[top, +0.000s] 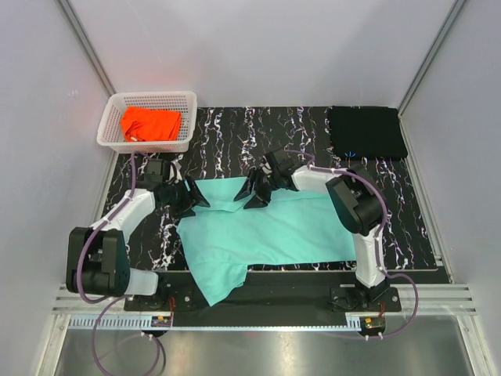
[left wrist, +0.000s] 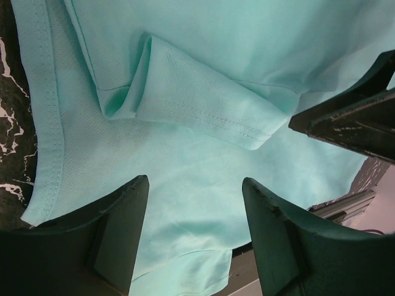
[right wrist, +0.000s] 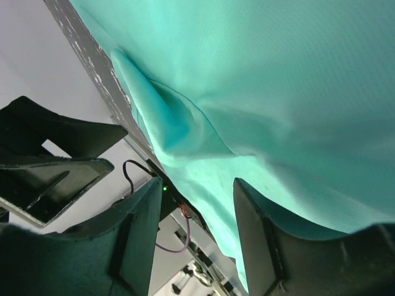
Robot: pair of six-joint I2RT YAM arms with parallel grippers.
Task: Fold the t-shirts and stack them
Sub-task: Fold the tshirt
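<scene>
The mint-teal t-shirt (top: 266, 231) lies spread on the black white-veined tabletop, one corner hanging over the near edge. My left gripper (top: 190, 200) is open at its far left corner, over the cloth (left wrist: 197, 154). My right gripper (top: 254, 193) is open at its far edge, near a raised fold (right wrist: 166, 117). The two grippers face each other. The orange t-shirt (top: 150, 124) lies crumpled in the white basket (top: 109, 129). The black t-shirt (top: 366, 131) lies folded at the far right.
The white lattice basket stands at the far left corner of the table. Grey enclosure walls with metal rails stand on three sides. The arm bases and cables sit at the near edge (top: 258, 301).
</scene>
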